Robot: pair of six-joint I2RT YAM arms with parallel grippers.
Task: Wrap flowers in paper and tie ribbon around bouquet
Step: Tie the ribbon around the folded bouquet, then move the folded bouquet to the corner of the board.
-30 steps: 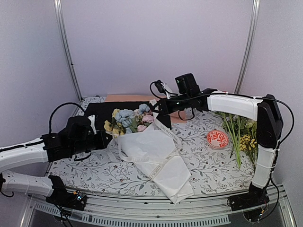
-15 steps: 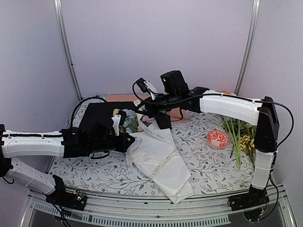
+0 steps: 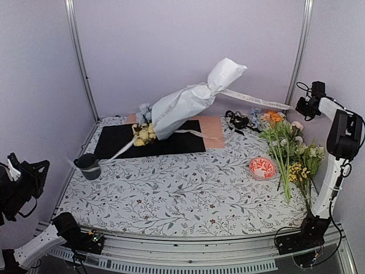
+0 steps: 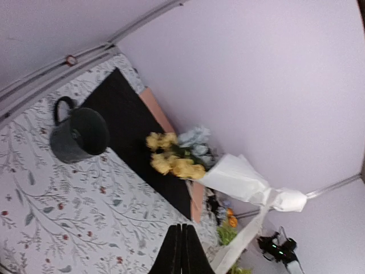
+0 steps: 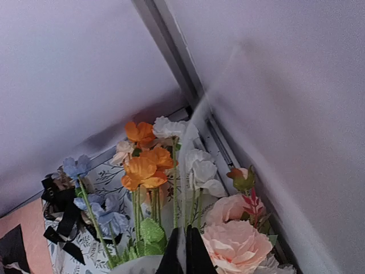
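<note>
Aloft, bouquet [image 3: 181, 107] tilts on ribbon [image 3: 251, 97] (right hand [image 5: 182, 242] clamps it).

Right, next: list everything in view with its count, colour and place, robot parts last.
bouquet: 1, white paper cone with yellow and blue blooms; tilted, narrow end up, blooms low over the black sheet
ribbon: 1, cream; tied near the cone's top, stretched to both sides
black sheet: 1, black; left of centre
peach sheet: 1, peach; behind black sheet
cup: 1, dark; left side
disc: 1, red-and-white; right side
loose flowers: 1 bunch, mixed colours; right edge
black ribbon: 1, black; beside loose flowers
left gripper: 1, black, shut, empty; far left
right gripper: 1, black, shut on ribbon; far right
</note>
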